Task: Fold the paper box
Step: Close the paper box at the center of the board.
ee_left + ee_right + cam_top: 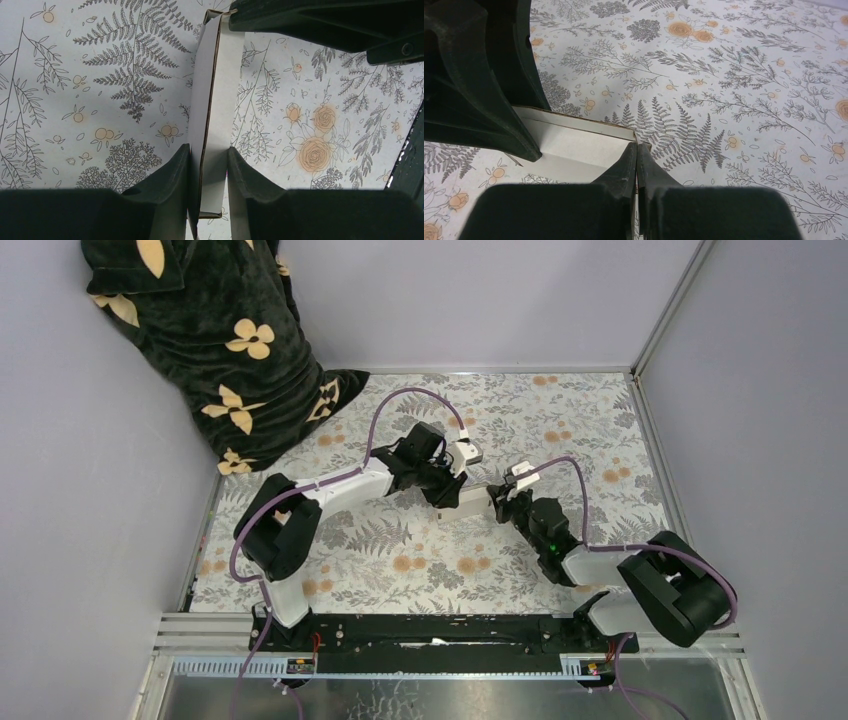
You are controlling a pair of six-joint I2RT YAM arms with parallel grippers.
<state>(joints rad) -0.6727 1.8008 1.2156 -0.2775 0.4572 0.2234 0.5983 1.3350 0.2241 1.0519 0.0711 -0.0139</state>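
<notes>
The paper box (471, 498), white cardboard and partly folded, hangs between both grippers over the middle of the table. In the left wrist view the paper box (206, 95) shows edge-on as two thin white walls with a brown seam. My left gripper (209, 162) is shut on those walls, one finger (170, 172) on each side. In the right wrist view the paper box (579, 142) lies open-sided to the left. My right gripper (637, 152) is shut on its right-hand wall at the corner. From above, the left gripper (447, 487) and right gripper (500, 503) face each other.
A black cloth with cream flowers (215, 340) is heaped at the back left corner. The floral tablecloth (400, 560) covers the table. Grey walls close in the left, back and right sides, and a metal rail (450, 625) runs along the near edge.
</notes>
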